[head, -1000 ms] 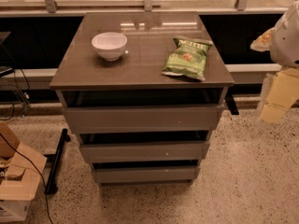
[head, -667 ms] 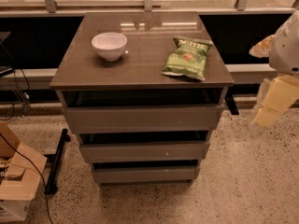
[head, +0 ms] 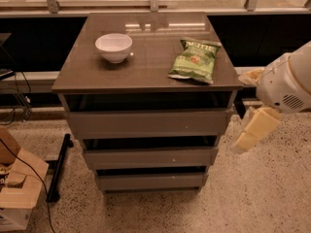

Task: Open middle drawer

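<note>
The middle drawer (head: 148, 158) is the grey-brown, handleless front between the taller top front (head: 146, 124) and the smaller bottom front (head: 150, 181). A dark gap runs above it and no tray shows. My gripper (head: 253, 128) hangs below the white arm (head: 286, 81) at the right, just off the cabinet's right side, level with the top and middle fronts. It touches nothing and holds nothing.
A white bowl (head: 113, 46) and a green chip bag (head: 194, 59) lie on the cabinet top (head: 146, 72). A cardboard box (head: 17, 193) and cables are on the speckled floor at the left, with a black bar (head: 58, 166) beside the cabinet. A dark shelf runs behind.
The arm and gripper have moved left and down, closer to the cabinet's right side. The drawers, bowl and bag have not moved.
</note>
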You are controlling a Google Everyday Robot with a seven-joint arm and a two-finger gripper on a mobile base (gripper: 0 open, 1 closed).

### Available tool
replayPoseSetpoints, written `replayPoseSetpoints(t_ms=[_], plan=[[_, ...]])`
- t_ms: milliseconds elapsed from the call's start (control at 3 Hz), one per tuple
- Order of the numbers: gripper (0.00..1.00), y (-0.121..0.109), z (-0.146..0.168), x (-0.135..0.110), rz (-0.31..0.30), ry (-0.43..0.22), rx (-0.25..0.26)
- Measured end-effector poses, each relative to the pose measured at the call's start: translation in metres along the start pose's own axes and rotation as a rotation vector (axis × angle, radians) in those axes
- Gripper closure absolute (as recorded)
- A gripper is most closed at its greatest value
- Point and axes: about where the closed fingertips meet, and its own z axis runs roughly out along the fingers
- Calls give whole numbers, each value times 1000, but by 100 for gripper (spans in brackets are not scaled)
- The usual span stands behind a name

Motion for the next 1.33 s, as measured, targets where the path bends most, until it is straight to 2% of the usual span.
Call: replayPoseSetpoints(t_ms=[333, 667, 1000, 1333], plan=[[0, 3, 49, 2, -19, -13, -44], [0, 3, 49, 2, -19, -13, -44], [0, 2, 70, 8, 20, -26, -12], [0, 3, 114, 19, 49, -55, 13]])
